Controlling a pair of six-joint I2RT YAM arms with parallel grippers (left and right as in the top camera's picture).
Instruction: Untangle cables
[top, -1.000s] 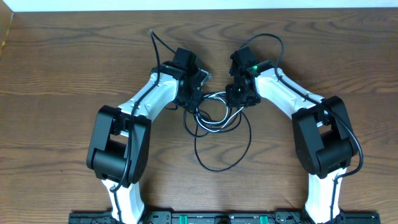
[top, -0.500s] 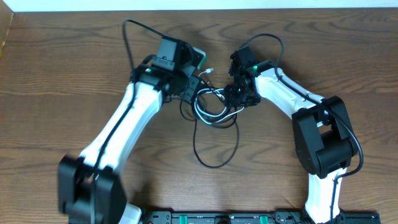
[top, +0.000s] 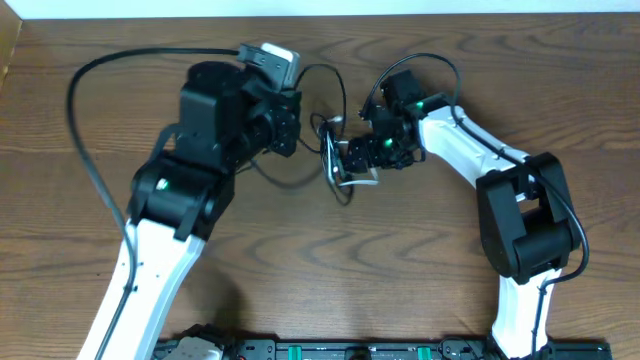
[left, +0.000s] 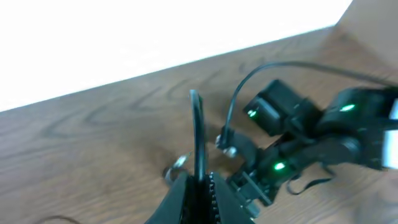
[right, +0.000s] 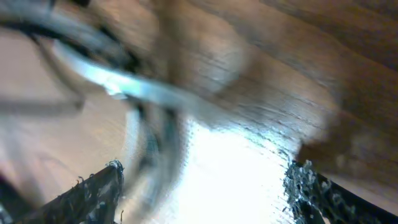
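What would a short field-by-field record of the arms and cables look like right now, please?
left claw: shut on the black cable, which stands straight up out of it
cable bundle: white and black loops bunched between the two arms
right claw: open, right at the cable bundle; its wrist view is blurred
table: brown wood

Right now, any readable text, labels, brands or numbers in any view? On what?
No readable text in any view.
Right arm: only green lights, no lettering.
Left pincer, black cable, table: no labels or marks visible.
Right wrist view: too blurred to read anything.
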